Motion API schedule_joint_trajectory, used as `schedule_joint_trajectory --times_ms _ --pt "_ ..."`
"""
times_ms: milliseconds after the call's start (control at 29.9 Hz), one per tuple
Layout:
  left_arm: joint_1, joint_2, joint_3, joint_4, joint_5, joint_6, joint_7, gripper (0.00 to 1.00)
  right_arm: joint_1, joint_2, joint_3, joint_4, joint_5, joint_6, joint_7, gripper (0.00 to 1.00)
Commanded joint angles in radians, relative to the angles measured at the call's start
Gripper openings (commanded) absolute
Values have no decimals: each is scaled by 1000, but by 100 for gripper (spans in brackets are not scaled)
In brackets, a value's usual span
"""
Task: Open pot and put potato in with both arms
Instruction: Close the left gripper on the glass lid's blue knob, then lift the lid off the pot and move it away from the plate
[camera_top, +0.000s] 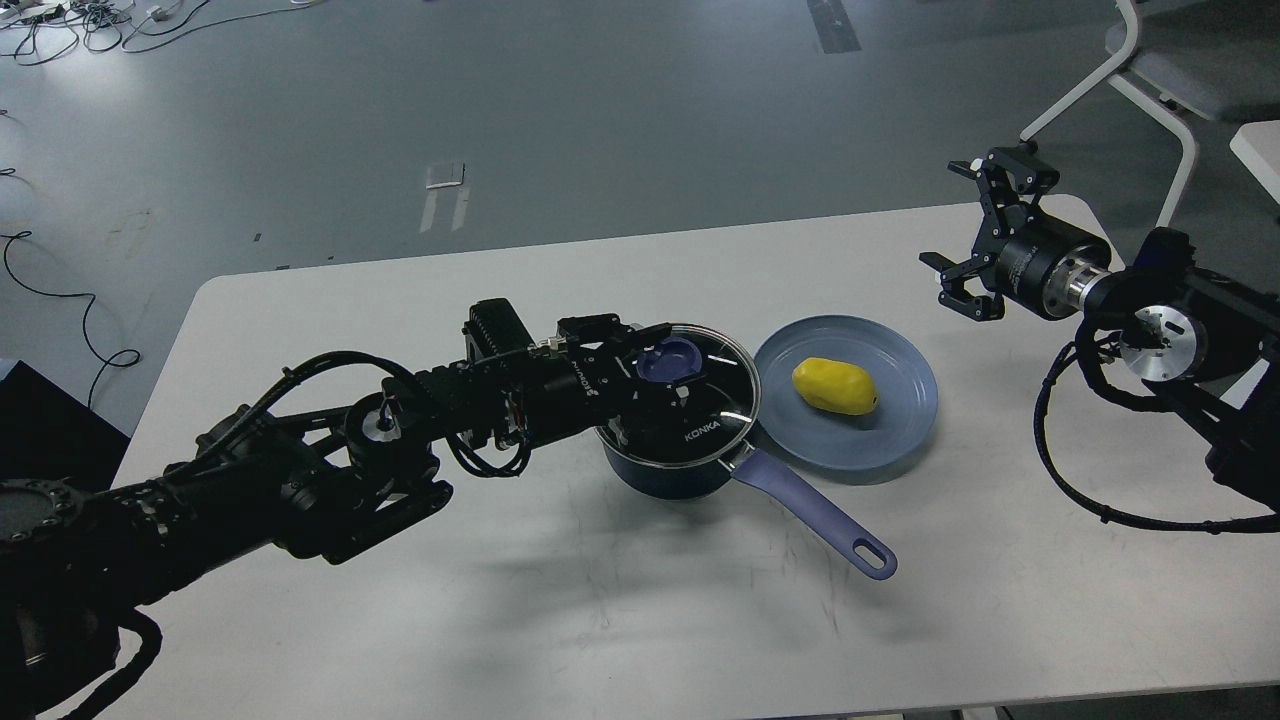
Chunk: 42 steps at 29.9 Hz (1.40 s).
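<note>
The dark navy pot (668, 478) stands at the table's middle, its purple-blue handle (815, 515) pointing to the front right. Its glass lid marked KONKA (718, 415) lies on it. My left gripper (662, 368) reaches in from the left over the lid, with its fingers on either side of the lid's purple-blue knob (670, 358), closed against it. The yellow potato (835, 386) lies on a light-blue plate (905, 425) just right of the pot. My right gripper (968, 232) is open and empty, in the air above the table's far right, well apart from the potato.
A white chair (1165, 80) stands beyond the table's far right corner. Cables lie on the grey floor at the far left. My right arm's cable (1090, 500) loops over the table at the right.
</note>
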Motion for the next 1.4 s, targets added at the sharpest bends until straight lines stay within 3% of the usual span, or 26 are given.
schedule_joint_trajectory --times_ms 0,401,669,802,1103,1370 --pt "-1 0 0 1 0 2 -7 48 0 0 0 0 0 -1 0 100" --pt "-40 12 -11 -17 -28 4 -30 48 6 0 0 0 0 -1 0 100" --pt "-132 104 -12 -78 -51 4 -32 48 14 0 0 0 0 -1 0 100" --pt "-137 205 -11 -101 -50 5 -32 48 15 0 0 0 0 0 0 100" --pt "-45 405 -3 -94 -59 10 -32 48 9 5 -2 -3 0 -1 0 100" --pt "125 434 -5 -43 -60 88 -32 48 12 6 -5 -23 0 -1 0 100"
